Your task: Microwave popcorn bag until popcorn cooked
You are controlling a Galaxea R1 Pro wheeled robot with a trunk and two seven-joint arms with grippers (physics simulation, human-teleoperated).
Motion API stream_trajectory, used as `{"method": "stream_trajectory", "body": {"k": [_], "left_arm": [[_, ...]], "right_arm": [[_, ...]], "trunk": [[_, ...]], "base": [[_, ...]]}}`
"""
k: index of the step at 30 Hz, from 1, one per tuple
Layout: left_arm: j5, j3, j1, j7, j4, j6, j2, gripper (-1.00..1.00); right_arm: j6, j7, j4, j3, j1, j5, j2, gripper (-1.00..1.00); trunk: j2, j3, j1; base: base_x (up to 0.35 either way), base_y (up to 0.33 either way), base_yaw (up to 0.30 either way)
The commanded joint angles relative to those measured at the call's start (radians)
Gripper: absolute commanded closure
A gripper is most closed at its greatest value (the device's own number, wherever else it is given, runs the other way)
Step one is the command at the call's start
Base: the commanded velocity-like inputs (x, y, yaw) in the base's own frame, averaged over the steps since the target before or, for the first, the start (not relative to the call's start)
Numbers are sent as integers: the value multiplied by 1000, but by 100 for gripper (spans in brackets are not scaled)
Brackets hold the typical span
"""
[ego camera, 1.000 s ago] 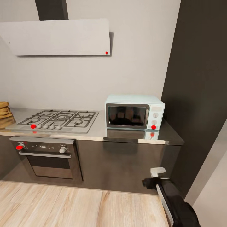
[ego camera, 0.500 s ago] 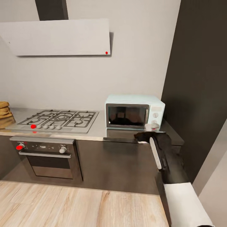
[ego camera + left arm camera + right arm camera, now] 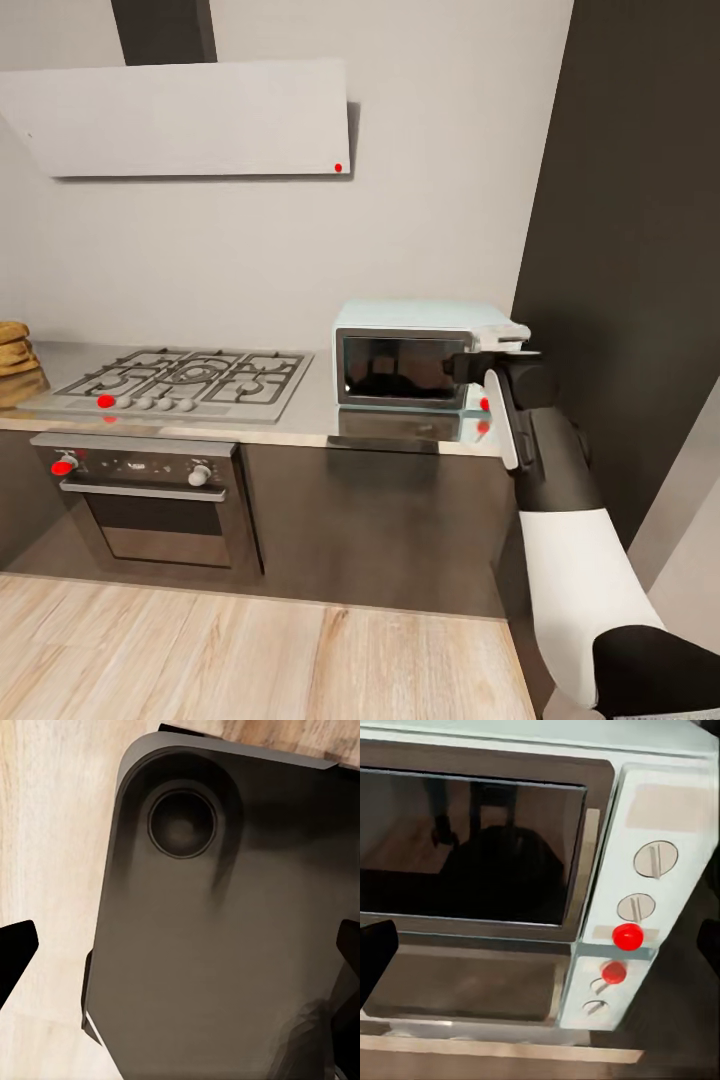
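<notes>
One microwave (image 3: 415, 357), pale mint-blue with a dark glass door shut in a black frame, stands on the counter (image 3: 300, 425) at its right end, against the wall and just beside a tall dark cabinet (image 3: 640, 250). Its white control panel, seen in the right wrist view (image 3: 649, 892), carries two round knobs (image 3: 655, 859) and one red button (image 3: 628, 937); the shiny counter surface mirrors these below. One gas hob (image 3: 180, 382) with grey grates sits left of the microwave, a small gap from it, with one red knob marker and a row of pale knobs along its front edge. One built-in dark oven (image 3: 150, 500) is set under the hob, showing one red knob and one pale knob. One pale range hood (image 3: 180, 118) hangs on the wall above the hob. One stack of tan-brown rounded items (image 3: 15, 350) lies at the counter's far left edge; what they are cannot be told. One right gripper (image 3: 498, 345) is raised in front of the microwave's control panel; its dark fingers (image 3: 375, 956) stand apart at the edges of the right wrist view. One left gripper (image 3: 180, 967) hangs over the robot's dark base (image 3: 217, 930) and the wooden floor (image 3: 52, 832), fingers (image 3: 15, 949) likewise spread apart.
</notes>
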Motion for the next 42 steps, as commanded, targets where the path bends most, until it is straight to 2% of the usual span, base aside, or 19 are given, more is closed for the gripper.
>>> {"method": "stream_trajectory", "body": {"k": [1,3,4,7,9,10,16,21,34,42], "left_arm": [[5,0,0,1,0,-1,0,-100],[5,0,0,1,0,-1,0,-100],[5,0,0,1,0,-1,0,-100],[5,-1,0,1,0,-1,0,-100],[5,-1,0,1,0,-1,0,-100],[5,0,0,1,0,-1,0,-100],[5,-1,0,1,0,-1,0,-100],[5,-2,0,-1,0,-1,0,-100],[4,-3,0,-9,0,-1,0,-100],[4,-3,0,-8,0,-1,0,-100]], "right_arm": [[5,-12,1,0,3,5,-3,-100],[5,-36,5,-1,2,1,-9,-100],[-71,-42,7,-2,3,-1,-10,-100],[-91,-43,23,-3,3,-2,-11,-100],[-100,-40,93,-49,3,-5,-25,-100],[-101,-41,96,-53,3,-5,-26,-100],[-118,-44,125,-60,3,-5,-28,-100],[-193,-38,198,-61,3,-5,-29,-100],[-201,-30,228,-69,6,-9,-29,-100],[-204,-45,313,-71,6,-6,-29,-100]], "trunk": [[-1,-1,0],[-1,-1,0],[-1,-1,0],[-1,-1,0],[-1,-1,0],[-1,-1,0],[-1,-1,0],[-1,-1,0],[-1,-1,0],[-1,-1,0]], "base": [[0,0,0],[0,0,0],[0,0,0],[0,0,0],[0,0,0],[0,0,0],[0,0,0],[0,0,0],[53,62,0],[1,1,-164]]}}
